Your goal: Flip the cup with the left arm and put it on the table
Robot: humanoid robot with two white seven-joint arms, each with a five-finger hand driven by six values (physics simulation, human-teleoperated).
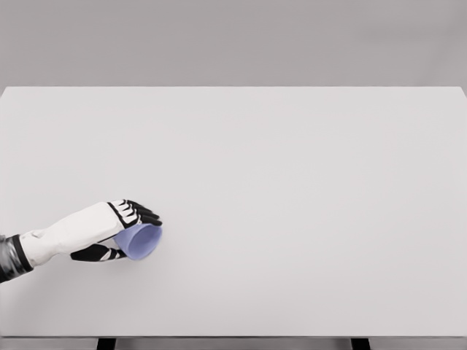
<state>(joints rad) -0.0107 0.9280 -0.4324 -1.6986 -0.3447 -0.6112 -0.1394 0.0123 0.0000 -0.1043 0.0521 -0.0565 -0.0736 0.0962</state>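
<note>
Lavender plastic shows between black fingers near the table's front-left corner: the cup (140, 241) is wrapped in the left hand (120, 230), whose white arm comes in low from the left edge. The fingers (142, 214) curl over the top of the cup and the thumb (98, 254) presses from underneath, so the hand is closed around it, not spread. From where I stand the cup looks tipped on its side, its round end facing right and a little toward the front edge; whether that end is the mouth or the base I cannot tell. It sits just above or barely on the surface, and I cannot say if it touches.

My reading is that the flip is in hand, about midway: the cup is gripped and turned partway, not yet stood up. The next move calls for more wrist roll until the cup is vertical, then a gentle lowering and a loosening of the fingers so it does not topple.

Beyond that, the white table (292, 182) stretches back to its far edge. No right arm is visible.
</note>
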